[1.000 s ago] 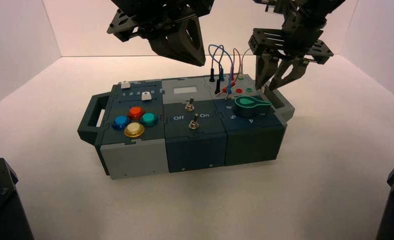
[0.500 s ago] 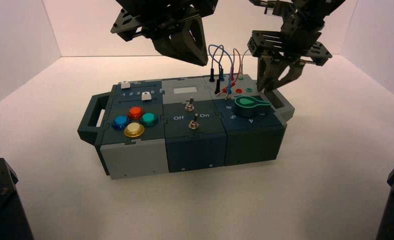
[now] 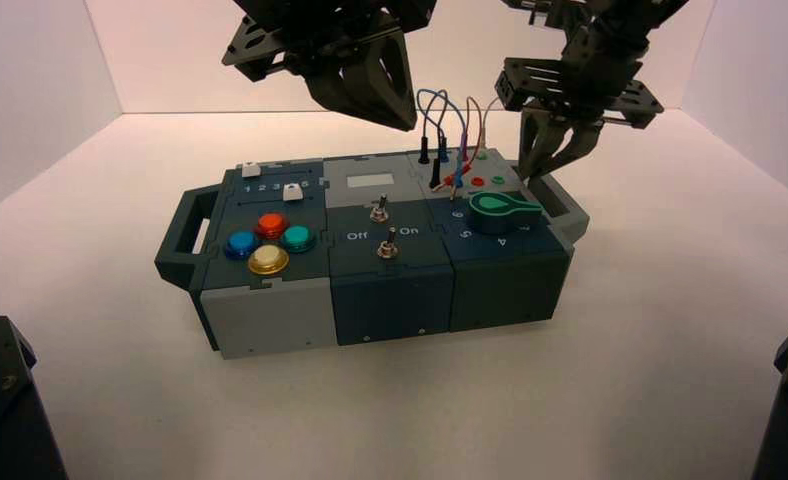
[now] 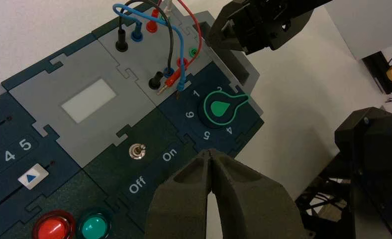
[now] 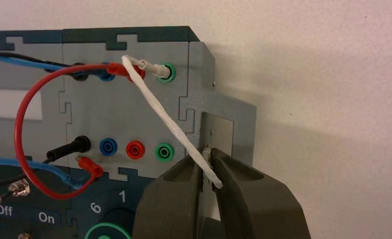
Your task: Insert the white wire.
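Clock faces as in the high view, 12 being the far side from the robot.

Right gripper (image 5: 207, 153) over the box's 2 o'clock end, by the grey handle (image 5: 244, 119); fingers drawn in and clamped on the loose end of the white wire (image 5: 166, 119). Its other end sits in the far green socket (image 5: 172, 72). I take the near green socket (image 5: 164, 152) as the goal, roughly 9 o'clock of the fingertips; the plug is not in it. Step in hand, I judge: firming the grip before carrying across.

Risks: the wire bends sharply at the fingers, so a shallow grip could let the plug swivel and meet the socket rim aslant. Pull too far and the arch may tug out the seated end. Drift to 9 o'clock and I'd be at the red socket (image 5: 135, 150).

In the way: green knob (image 3: 503, 210) at the goal's 6 o'clock; loose red plug (image 5: 90, 167) and blue wire (image 5: 54, 169) toward 8. A low wrist could snag them.

Left gripper (image 4: 210, 151) idle, high over the box's middle, fingers together.
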`<state>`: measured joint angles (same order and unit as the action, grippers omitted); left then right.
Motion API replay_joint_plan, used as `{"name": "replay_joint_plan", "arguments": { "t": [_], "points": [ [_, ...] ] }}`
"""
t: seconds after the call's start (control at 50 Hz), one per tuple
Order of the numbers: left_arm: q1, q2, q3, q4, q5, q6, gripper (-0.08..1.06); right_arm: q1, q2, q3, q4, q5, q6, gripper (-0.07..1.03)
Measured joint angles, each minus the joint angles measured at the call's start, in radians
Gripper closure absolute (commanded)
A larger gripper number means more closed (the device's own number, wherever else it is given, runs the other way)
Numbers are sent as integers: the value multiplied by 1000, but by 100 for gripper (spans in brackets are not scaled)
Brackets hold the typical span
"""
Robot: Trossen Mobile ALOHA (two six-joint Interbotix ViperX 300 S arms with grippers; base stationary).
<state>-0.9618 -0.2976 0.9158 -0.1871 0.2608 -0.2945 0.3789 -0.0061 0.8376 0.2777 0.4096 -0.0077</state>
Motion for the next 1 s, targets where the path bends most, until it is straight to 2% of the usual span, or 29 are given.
{"name": "replay_joint_plan", "arguments": {
  "t": [0.32,1.0],
  "points": [
    [0,11,-9,0,0,0,101,2,-94,2,-3,17,0,99],
    [-2,23,-11,2,0,0,101,2,-156,-2,-9,94,2,99]
  ]
}}
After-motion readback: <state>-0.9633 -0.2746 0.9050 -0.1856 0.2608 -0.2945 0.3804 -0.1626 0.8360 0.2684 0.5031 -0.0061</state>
